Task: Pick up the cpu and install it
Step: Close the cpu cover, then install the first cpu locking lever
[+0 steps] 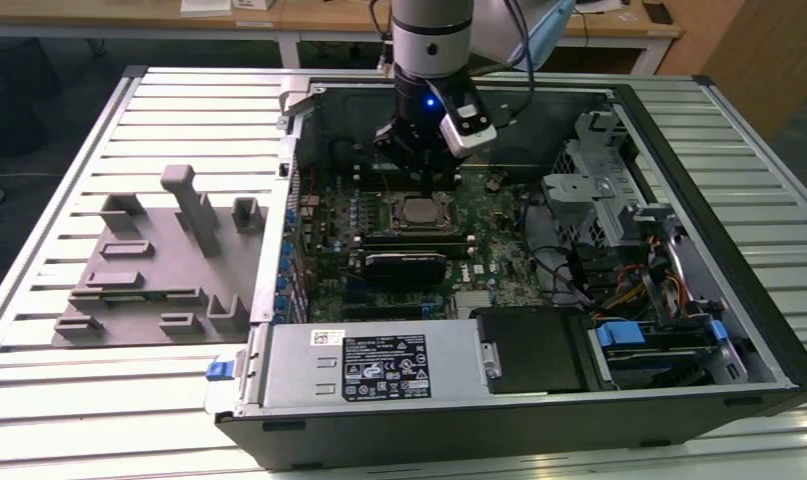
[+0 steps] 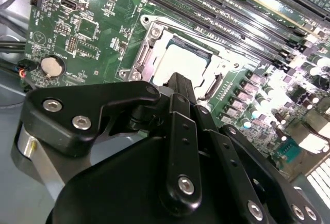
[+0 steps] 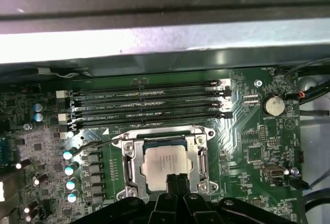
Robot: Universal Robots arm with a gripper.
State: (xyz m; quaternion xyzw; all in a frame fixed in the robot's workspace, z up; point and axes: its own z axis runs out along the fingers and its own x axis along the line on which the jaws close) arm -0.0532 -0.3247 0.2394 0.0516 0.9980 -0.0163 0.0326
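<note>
a pale slatted metal table fills the exterior view, with wooden desks behind it. on the table an open computer case lies on its side, and a set of grey fixture blocks stands just beside it on the exterior view's left. a silver power supply sits along the case's near edge, with the green motherboard beyond it.

the arm reaches straight down into the case. its gripper hangs directly over the cpu, which lies flat in its place on the motherboard with a silver socket frame around it.

in the first wrist view the cpu shows its shiny square top, level and seated inside the frame, and the gripper has its two black fingers pressed together with nothing between them, their tips over the chip's edge. whether the tips touch the metal top cannot be told. the black memory slots run in parallel rows just beyond the socket, and a coin battery sits off to one side.

in the second wrist view the gripper points at the cpu from close above, with the coin battery well apart.
</note>
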